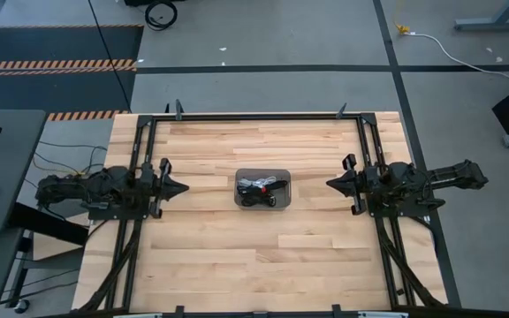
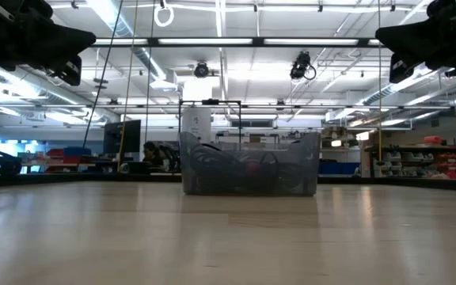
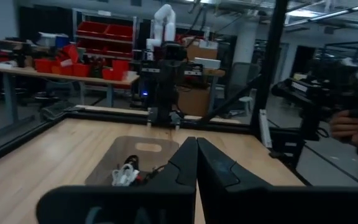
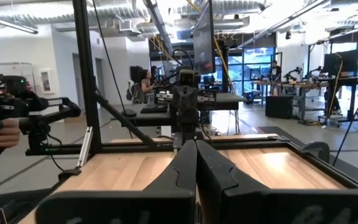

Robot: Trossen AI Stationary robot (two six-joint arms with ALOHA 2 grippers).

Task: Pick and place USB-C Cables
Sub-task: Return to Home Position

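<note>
A small grey tray (image 1: pixel 263 172) sits at the table's middle and holds a heap of coiled USB-C cables (image 1: pixel 262 191), black and white, with a spot of red. In the low view the tray (image 2: pixel 249 165) is a translucent box with dark coils inside. The left wrist view shows the tray (image 3: pixel 143 153) and a white coil (image 3: pixel 125 176) in it. My left gripper (image 1: pixel 184 187) hovers shut at the table's left, pointing at the tray. My right gripper (image 1: pixel 330 184) hovers shut at the right, also facing the tray. Both stay well apart from it.
A black frame (image 1: pixel 254 116) runs along the table's far edge and down both sides past the arms. Bare wood lies all round the tray. A person's hand (image 3: pixel 347 123) holding a dark device shows beyond the table.
</note>
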